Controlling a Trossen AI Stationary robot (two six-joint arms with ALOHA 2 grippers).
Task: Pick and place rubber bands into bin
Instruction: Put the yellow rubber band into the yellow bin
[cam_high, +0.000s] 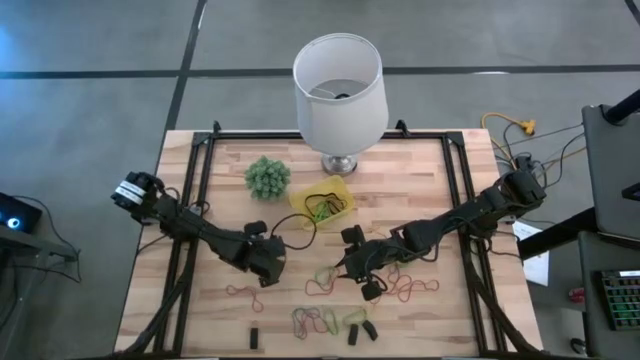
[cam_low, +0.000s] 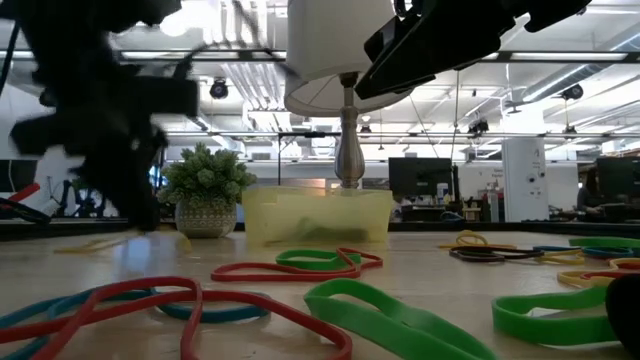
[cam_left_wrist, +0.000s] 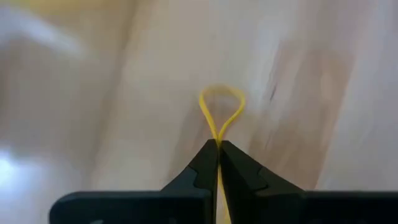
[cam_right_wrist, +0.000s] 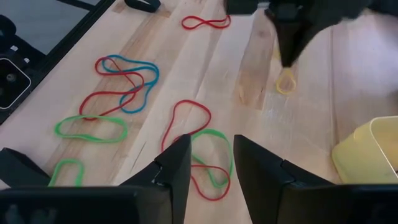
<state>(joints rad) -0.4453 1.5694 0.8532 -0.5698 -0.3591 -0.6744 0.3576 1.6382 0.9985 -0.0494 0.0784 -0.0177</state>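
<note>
- Left gripper (cam_left_wrist: 218, 144): jaws pinched tight on a yellow rubber band (cam_left_wrist: 221, 109); a small loop sticks out past the tips. In the high view this gripper (cam_high: 268, 262) sits left of centre, lower half of the frame, down-left of the bin.
- Right gripper (cam_right_wrist: 209, 163): jaws a narrow gap apart, nothing between them. It hangs over a red band (cam_right_wrist: 188, 119) and a green band (cam_right_wrist: 214, 152) that overlap. High view puts it (cam_high: 362, 272) just right of centre.
- Bin (cam_high: 322, 203): yellow tray at the centre of the high view, in front of the lamp (cam_high: 339, 90); a few bands already lie inside.
- Loose rubber bands (cam_high: 318, 320) are scattered along the lower middle of the high view, most of them below or to the left of the right gripper.
- Risk, as I judge it: the left grip holds only a thin pinch of a floppy loop. A quick swing toward the bin could let it slip out, or a release short of the rim would drop it on the wood.
- Risk: the red and green bands under the right gripper overlap; a closing grasp may lift both or drag one.
- Risk: both arms meet near the bin; crowding there could cause contact.
- Small dark stubby pieces (cam_high: 360, 329) lie low in the high view, near the bands; a mistaken grab is possible.
- Surface: light wooden butcher-block table (cam_high: 420, 170) with black rails at each side.
- A fuzzy green ball plant (cam_high: 267, 176) stands left of the bin.
- Room: grey floor around the table; the low view shows an open workshop with ceiling lights and monitors behind.
</note>
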